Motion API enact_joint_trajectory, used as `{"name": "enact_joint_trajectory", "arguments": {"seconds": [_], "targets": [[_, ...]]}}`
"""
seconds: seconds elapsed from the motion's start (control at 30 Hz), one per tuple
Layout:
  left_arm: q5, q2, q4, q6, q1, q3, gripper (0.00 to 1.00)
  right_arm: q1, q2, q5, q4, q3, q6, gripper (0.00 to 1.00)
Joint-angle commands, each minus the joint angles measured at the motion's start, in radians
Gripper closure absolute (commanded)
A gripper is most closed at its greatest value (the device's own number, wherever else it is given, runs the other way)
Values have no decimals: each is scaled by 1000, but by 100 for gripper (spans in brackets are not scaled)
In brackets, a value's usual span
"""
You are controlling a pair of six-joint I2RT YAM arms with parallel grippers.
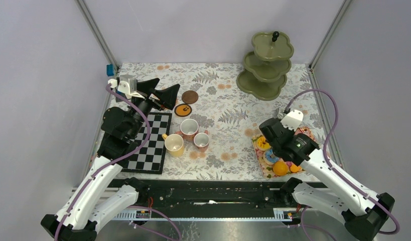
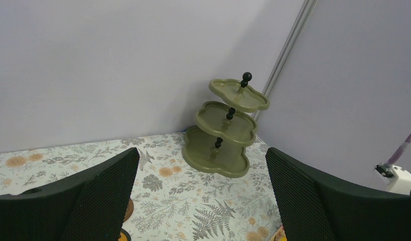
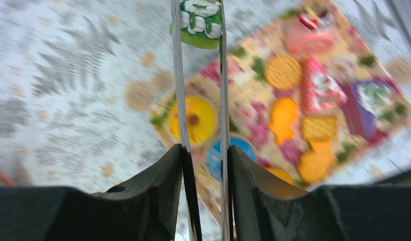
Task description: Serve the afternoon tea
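My right gripper (image 3: 206, 155) is shut on a pair of metal tongs (image 3: 223, 95). The tongs' tips pinch a green, white-iced toy donut (image 3: 198, 20) above the floral tray (image 3: 253, 125) of sweets, where a yellow donut (image 3: 195, 118), a blue one (image 3: 216, 155) and cookies (image 3: 283, 70) lie. My left gripper (image 1: 160, 90) hangs open and holds nothing, above a brown coaster (image 1: 189, 97) and an orange coaster (image 1: 183, 110). A yellow mug (image 1: 174, 144) and two pinkish mugs (image 1: 189, 128) (image 1: 201, 141) stand mid-table. The olive three-tier stand (image 1: 266, 65) is at the back right with bare tiers.
A black-and-white chessboard (image 1: 152, 143) lies under the left arm at the table's left. The floral cloth (image 1: 223, 105) covers the table. Frame posts and grey walls close in the back and sides. The right arm (image 1: 293, 145) hovers over the sweets tray (image 1: 259, 159).
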Motion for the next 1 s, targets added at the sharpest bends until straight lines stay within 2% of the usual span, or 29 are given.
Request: {"name": "enact_joint_trajectory", "arguments": {"seconds": [0.0, 0.1, 0.17, 0.4, 0.6, 0.97], "targets": [[7, -4, 50, -8, -6, 17, 1, -18, -74, 112, 512, -104, -308, 65], [-8, -2, 54, -1, -10, 10, 1, -81, -65, 80, 774, -192, -447, 64], [-14, 1, 50, 3, -13, 12, 1, -137, -24, 40, 859, -212, -487, 64], [-7, -3, 50, -2, -13, 13, 1, -286, 99, -90, 1055, -256, -573, 64], [-5, -9, 50, -4, -13, 14, 1, -437, 202, -321, 1225, -314, -634, 63], [-5, -20, 52, -9, -15, 14, 1, -568, 420, -436, 1390, -267, -700, 64]]}}
